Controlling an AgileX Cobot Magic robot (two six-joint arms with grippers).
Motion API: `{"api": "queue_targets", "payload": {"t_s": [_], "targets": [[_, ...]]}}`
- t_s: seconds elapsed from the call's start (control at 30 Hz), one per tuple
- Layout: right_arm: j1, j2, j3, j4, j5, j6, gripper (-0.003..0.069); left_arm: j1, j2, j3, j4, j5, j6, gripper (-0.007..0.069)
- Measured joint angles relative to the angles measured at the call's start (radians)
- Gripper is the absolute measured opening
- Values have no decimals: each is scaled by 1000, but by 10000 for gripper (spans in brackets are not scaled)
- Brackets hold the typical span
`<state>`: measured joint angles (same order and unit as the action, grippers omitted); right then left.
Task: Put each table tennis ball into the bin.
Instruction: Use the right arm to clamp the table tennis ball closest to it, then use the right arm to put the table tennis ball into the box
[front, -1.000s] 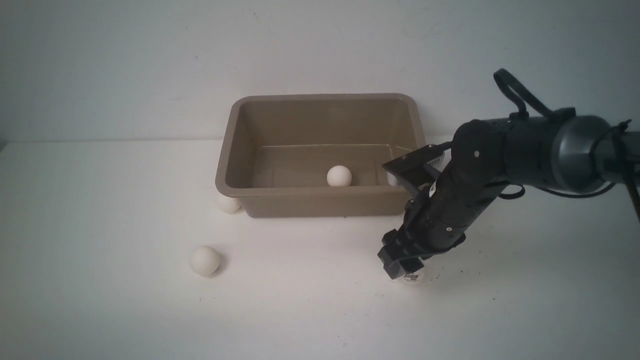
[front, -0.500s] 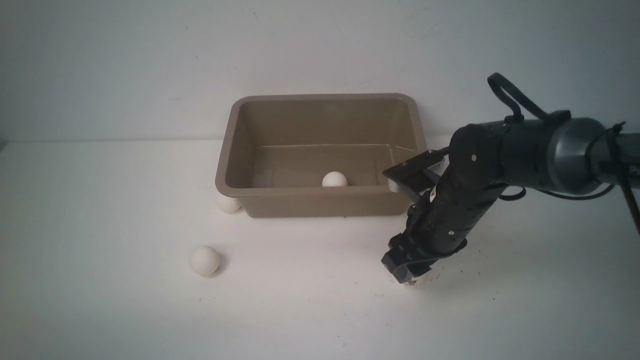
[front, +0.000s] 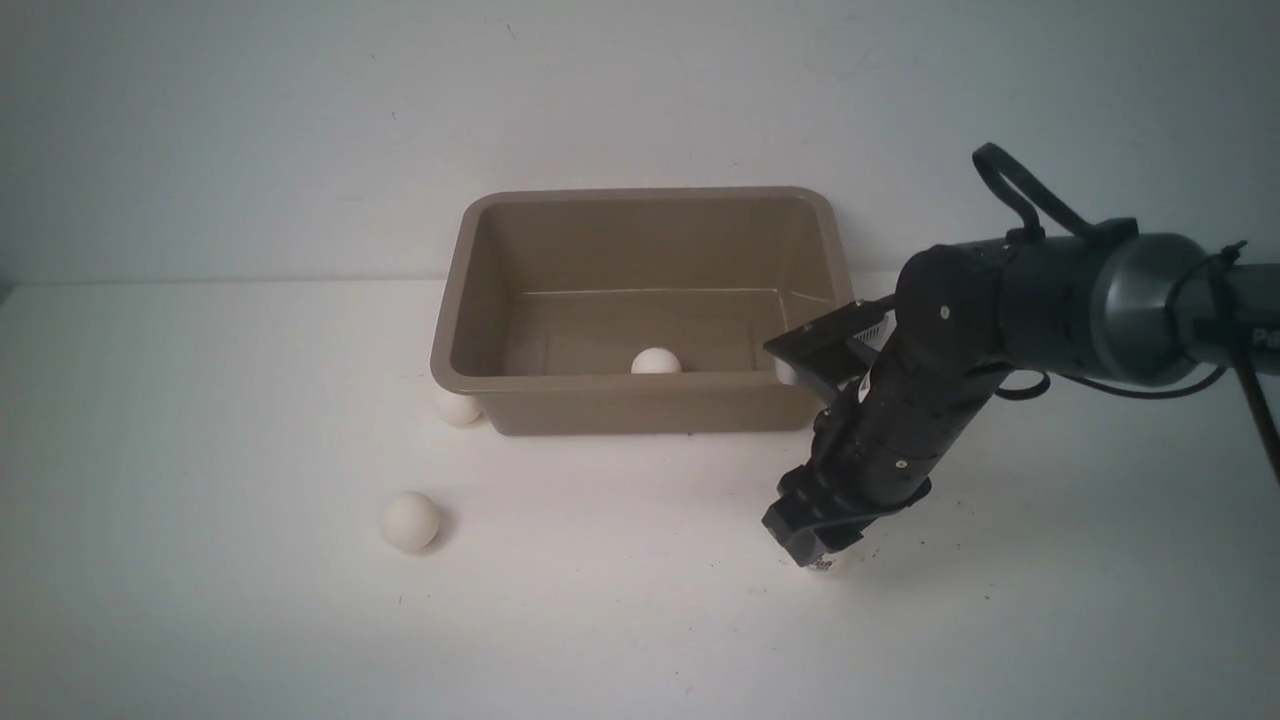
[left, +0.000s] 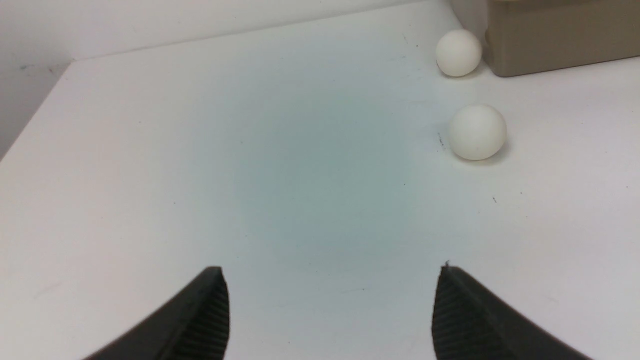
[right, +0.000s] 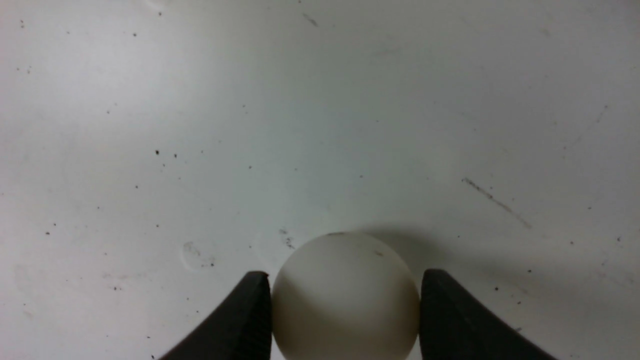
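A white table (front: 200, 620) fills the lower two thirds of the front view, with a pale wall behind it. At upper centre of the frame stands the bin (front: 640, 405), a taupe rectangular tub with sloped walls and a flared rim.

From the right edge a dark right arm (front: 1050, 300) reaches in and bends down toward lower right of centre. Its right gripper (front: 818, 552) points at the tabletop there, and its two black fingers (right: 250, 315) press against opposite sides of the pinched ball (right: 345, 295), which rests on the table. The left gripper (left: 332, 285) appears only in its own wrist camera, spread wide and holding nothing, well above the table.

Three more balls show in the front view. The binned ball (front: 656, 361) lies on the tub's floor, against the near wall. The corner ball (front: 458, 407) sits on the table, touching or just beside the tub's lower left corner. The loose ball (front: 410, 521) lies alone, left of centre, lower in the frame.

The balls look very light, smooth and round, so they probably roll at a touch and could pop out of a tight squeeze. Across the widest part, as here, seems the best hold, with gentle pressure.
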<state>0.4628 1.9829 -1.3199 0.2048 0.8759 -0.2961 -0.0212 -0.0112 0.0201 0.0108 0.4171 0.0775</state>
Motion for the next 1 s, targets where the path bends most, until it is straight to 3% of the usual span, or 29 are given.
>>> {"api": "queue_targets", "payload": {"t_s": [0.6,0.77,1.0], "targets": [[79,-242,-45,-5,33,-15,348,0,0,0,0,0,0,492],[79,-200,-253,-58,26,-11,348,0,0,0,0,0,0,492],[79,56,-637,-183,140,20,348,0,0,0,0,0,0,492]]}}
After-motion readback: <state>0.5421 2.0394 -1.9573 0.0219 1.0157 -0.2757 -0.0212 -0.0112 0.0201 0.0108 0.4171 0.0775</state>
